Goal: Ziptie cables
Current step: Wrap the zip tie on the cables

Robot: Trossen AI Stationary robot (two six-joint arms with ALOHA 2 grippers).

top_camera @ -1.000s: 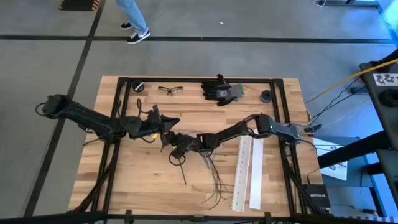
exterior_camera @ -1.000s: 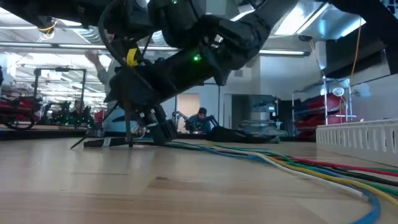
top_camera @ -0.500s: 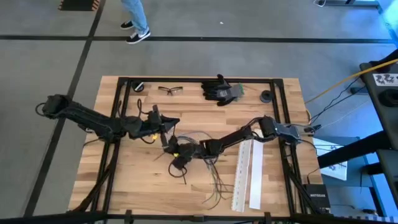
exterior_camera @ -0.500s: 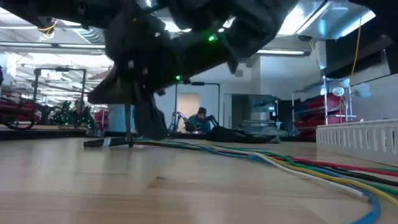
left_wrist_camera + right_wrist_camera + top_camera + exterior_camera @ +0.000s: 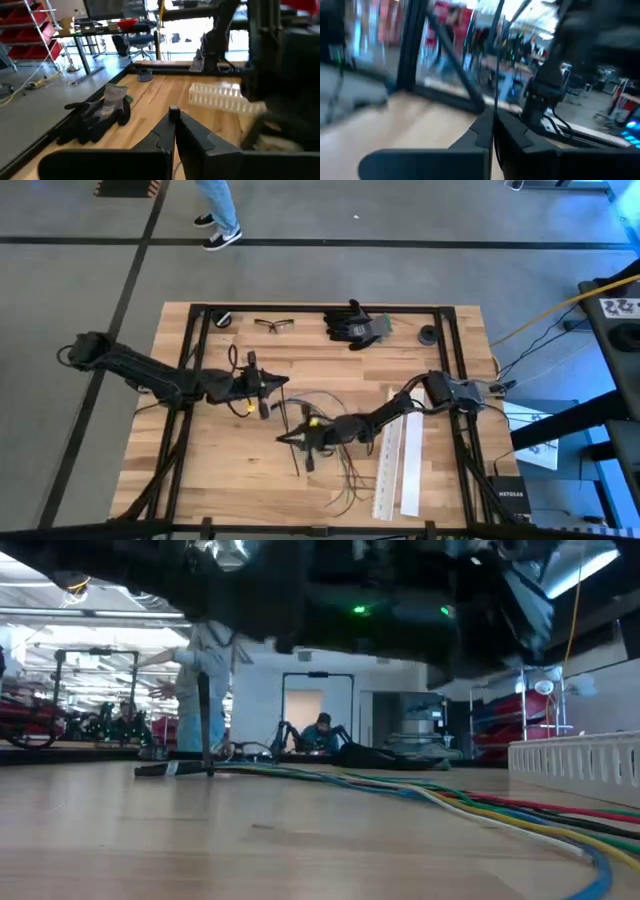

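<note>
The cables [image 5: 345, 468] lie loose on the wooden table, right of centre toward the near edge. In the low view they [image 5: 450, 798] run flat along the board. My right gripper [image 5: 287, 439] hangs well above the table's middle, just left of the cables, shut on a thin dark strip [image 5: 495, 95]. My left gripper [image 5: 281, 381] is farther back and to the left, with its fingers [image 5: 165, 132] shut. A small dark piece [image 5: 173, 109] shows at their tips; I cannot tell whether it is held. My right gripper pinches the thin dark strip [image 5: 495, 111] between its two fingertips; the strip runs straight on beyond them. The arm hides the place in the high view, so which end of the strip is held cannot be told.
Black gloves [image 5: 356, 325], safety glasses [image 5: 274, 325] and two small black round things [image 5: 428, 335] lie along the far edge. Two white strips, one perforated and one plain, lie right of the cables. A thin dark post [image 5: 205, 725] stands upright on the board. A person's legs [image 5: 215, 210] are beyond the table.
My right gripper has drawn away from my left gripper, going toward the table's near edge and somewhat to the right, rising higher above the board. My left gripper has stayed about where it was.
</note>
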